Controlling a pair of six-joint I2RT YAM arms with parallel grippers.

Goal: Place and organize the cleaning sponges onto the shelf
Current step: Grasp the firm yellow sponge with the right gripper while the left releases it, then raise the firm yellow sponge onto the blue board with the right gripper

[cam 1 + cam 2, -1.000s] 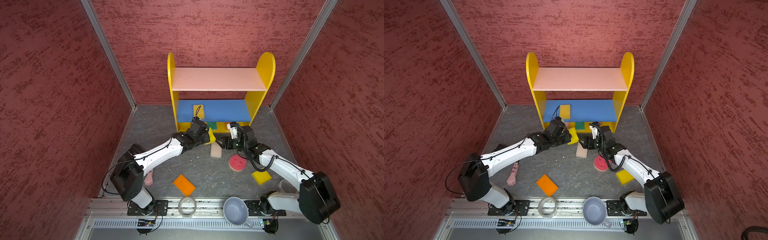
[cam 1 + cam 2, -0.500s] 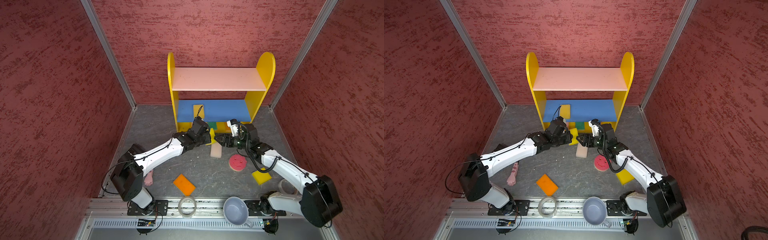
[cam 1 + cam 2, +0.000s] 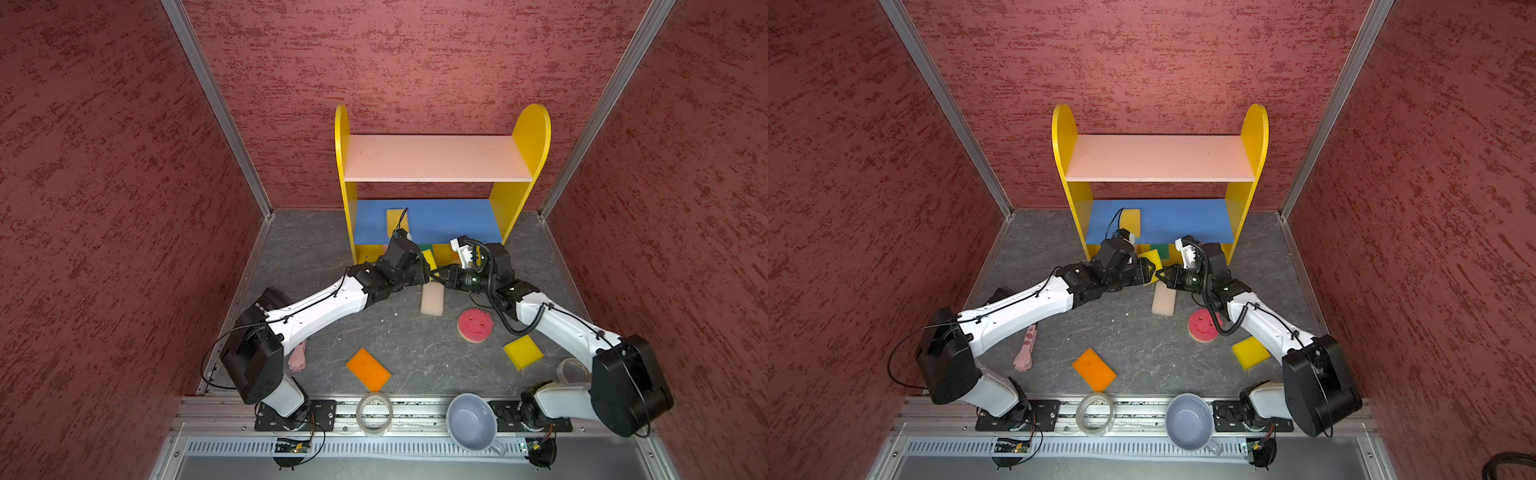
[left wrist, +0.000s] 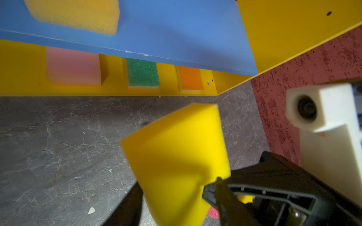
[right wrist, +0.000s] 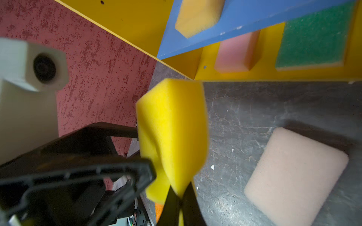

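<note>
Right wrist view: right gripper (image 5: 180, 201) pinching yellow sponge (image 5: 172, 127), left gripper (image 5: 145, 152) spread around it; four on shelf (image 3: 511, 208), four left on floor (image 3: 399, 332)

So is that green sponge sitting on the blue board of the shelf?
No, the green sponge lies on the yellow base, below the blue board, between the pink sponge and the orange sponge.
</note>
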